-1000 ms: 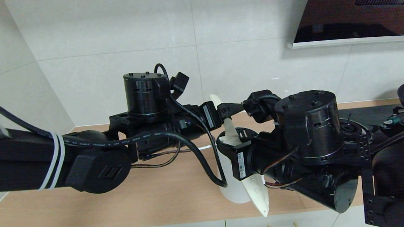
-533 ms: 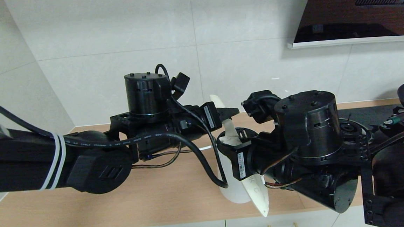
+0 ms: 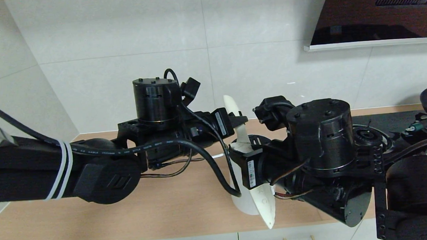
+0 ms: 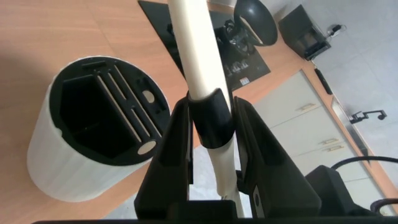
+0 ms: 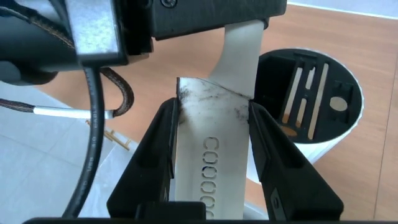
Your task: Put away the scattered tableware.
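Currently, left jaws and right jaws both clamp the knife [image 3: 265, 207] above the holder [image 4: 56, 174]; insertion is not yet done.

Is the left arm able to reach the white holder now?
Probably yes: the holder sits just below the left gripper, nothing between. But its jaws are shut on the white utensil, which the right gripper also clamps.

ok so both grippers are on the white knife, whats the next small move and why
Probably open the right gripper and back it off. It clamps the blade of the knife while the left gripper is shut on the handle, tip pointing down, close to the slotted holder on the counter. With the blade freed, the left arm could likely lower it into a slot.
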